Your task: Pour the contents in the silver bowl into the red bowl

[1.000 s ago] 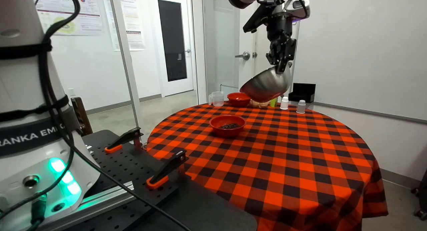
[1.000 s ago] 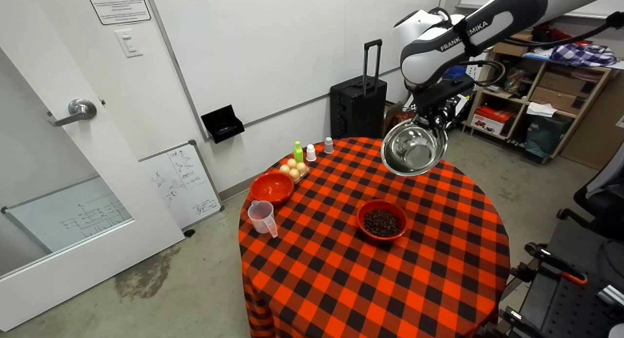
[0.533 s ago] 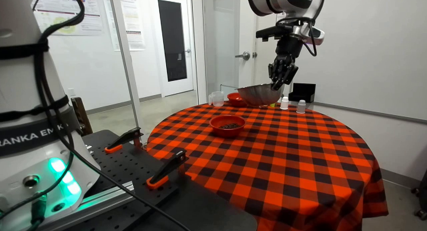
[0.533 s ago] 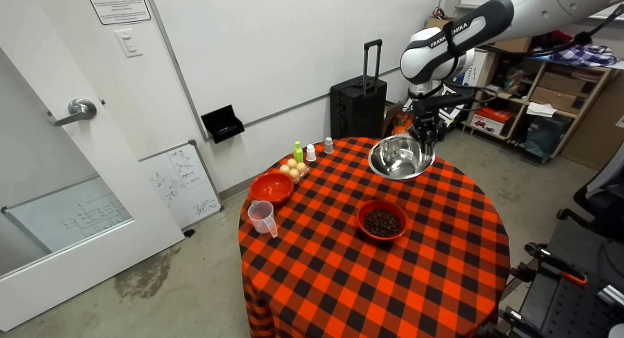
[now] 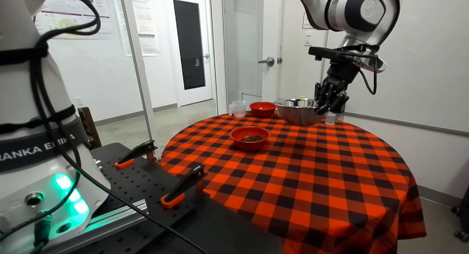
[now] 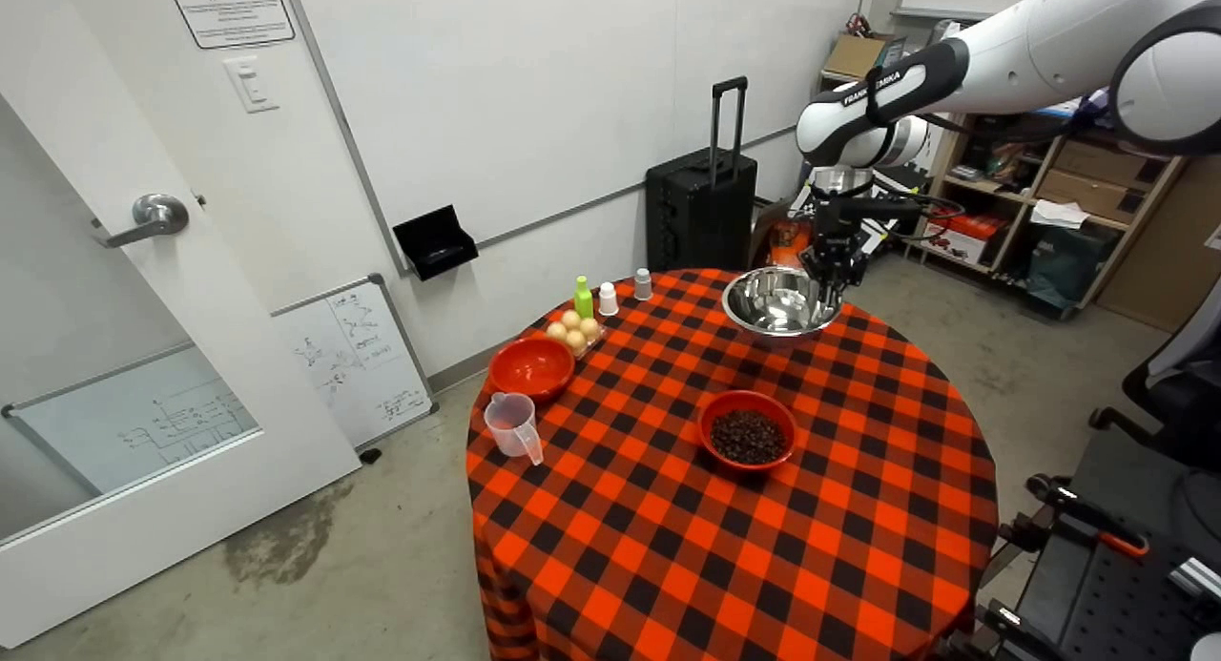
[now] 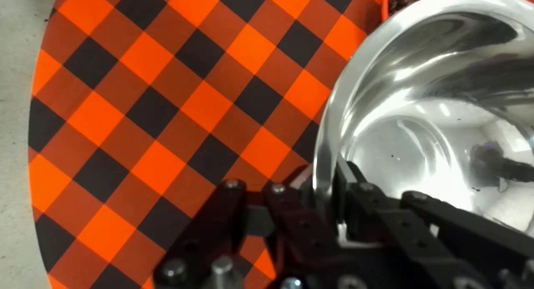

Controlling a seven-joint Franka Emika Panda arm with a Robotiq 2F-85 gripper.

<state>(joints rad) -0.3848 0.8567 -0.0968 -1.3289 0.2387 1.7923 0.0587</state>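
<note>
The silver bowl (image 5: 298,116) is shiny, wide and nearly level, low over the table; I cannot tell if it touches the cloth. It also shows in an exterior view (image 6: 777,299). My gripper (image 5: 324,105) is shut on its rim, one finger inside and one outside, as the wrist view (image 7: 323,180) shows. The bowl's inside (image 7: 400,143) holds only a few tiny dark specks. A red bowl (image 6: 747,402) with dark beans stands on the table, apart from the silver bowl; its edge (image 7: 386,5) shows in the wrist view. Another red bowl (image 6: 532,367) stands farther off.
A clear measuring jug (image 6: 512,423) stands beside the farther red bowl. Eggs (image 6: 574,330), a green bottle (image 6: 583,299), a white cup (image 6: 609,299) and a grey cup (image 6: 643,284) line the table's edge. The round table has a checkered cloth (image 5: 311,180).
The silver bowl has turned from strongly tilted to nearly level and come down lower, still in my gripper. It is still apart from the red bowl with beans, which stayed put.
</note>
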